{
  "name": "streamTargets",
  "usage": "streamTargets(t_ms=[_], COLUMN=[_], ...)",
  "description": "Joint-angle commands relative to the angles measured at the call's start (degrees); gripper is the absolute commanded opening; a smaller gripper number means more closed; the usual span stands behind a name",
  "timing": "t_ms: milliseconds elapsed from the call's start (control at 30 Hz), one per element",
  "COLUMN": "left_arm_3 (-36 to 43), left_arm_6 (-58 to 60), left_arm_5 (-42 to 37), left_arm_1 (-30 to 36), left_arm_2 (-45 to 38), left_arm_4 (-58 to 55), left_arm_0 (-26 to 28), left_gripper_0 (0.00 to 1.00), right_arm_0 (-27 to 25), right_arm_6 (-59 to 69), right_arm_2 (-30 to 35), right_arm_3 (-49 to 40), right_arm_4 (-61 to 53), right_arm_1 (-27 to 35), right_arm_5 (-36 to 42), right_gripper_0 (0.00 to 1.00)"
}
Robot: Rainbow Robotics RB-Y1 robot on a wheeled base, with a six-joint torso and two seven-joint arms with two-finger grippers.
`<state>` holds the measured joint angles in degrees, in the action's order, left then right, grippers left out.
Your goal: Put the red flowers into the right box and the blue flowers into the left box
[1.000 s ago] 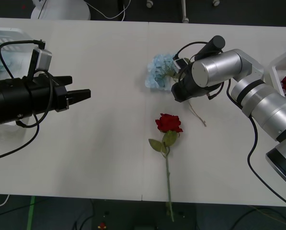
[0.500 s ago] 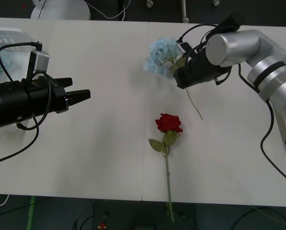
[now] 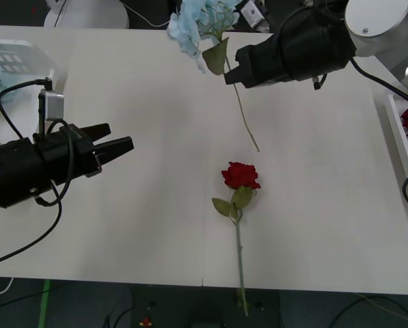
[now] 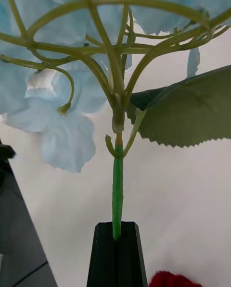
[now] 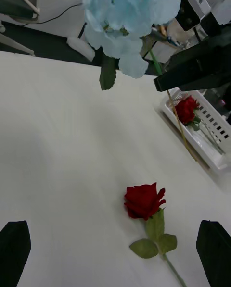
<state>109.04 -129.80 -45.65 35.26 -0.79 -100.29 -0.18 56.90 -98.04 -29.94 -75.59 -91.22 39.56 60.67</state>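
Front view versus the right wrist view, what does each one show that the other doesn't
Front view alone: the left hand open over the table, a corner of the left box at the far left edge, the rim of the right box with a red bloom inside, and the whole red rose lying with its stem toward the near edge.

Right wrist view alone: the right hand shut on the blue flower's stem, and the branching stalks under the bloom.

Both: the blue flower lifted clear of the table, with its large leaf, and the rose's bloom.

Lab: white table [image 3: 156, 205], loose cables [image 3: 149, 20]
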Motion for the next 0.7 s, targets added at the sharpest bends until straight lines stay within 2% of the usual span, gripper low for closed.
streamTargets(t_ms=[33, 167, 400, 700], left_arm_3=[5.7, 10.1, 11.4, 10.8], left_arm_6=[-3.7, -4.6, -5.5, -5.8], left_arm_5=[9.2, 19.5, 24.6, 30.5], left_arm_1=[-2.3, -2.4, -2.4, -2.4], left_arm_2=[6.9, 13.3, 17.7, 21.4], left_arm_4=[-3.3, -3.4, -3.6, -3.4], left_arm_0=[4.0, 6.2, 6.2, 2.6], left_gripper_0=[1.00, 1.00, 1.00, 1.00], right_arm_0=[0.5, 0.3, 0.2, 0.2], right_arm_6=[-2.1, -2.0, -2.2, -2.5], right_arm_2=[2.1, 2.1, 2.2, 2.1], right_arm_3=[-6.1, -6.9, -6.9, -6.9], right_arm_4=[-0.9, -0.7, 1.5, 2.5], right_arm_1=[-3.0, -7.1, -13.3, -19.0], right_arm_5=[-4.1, -7.8, -10.6, -11.9], right_gripper_0=[0.00, 0.00, 0.00, 0.00])
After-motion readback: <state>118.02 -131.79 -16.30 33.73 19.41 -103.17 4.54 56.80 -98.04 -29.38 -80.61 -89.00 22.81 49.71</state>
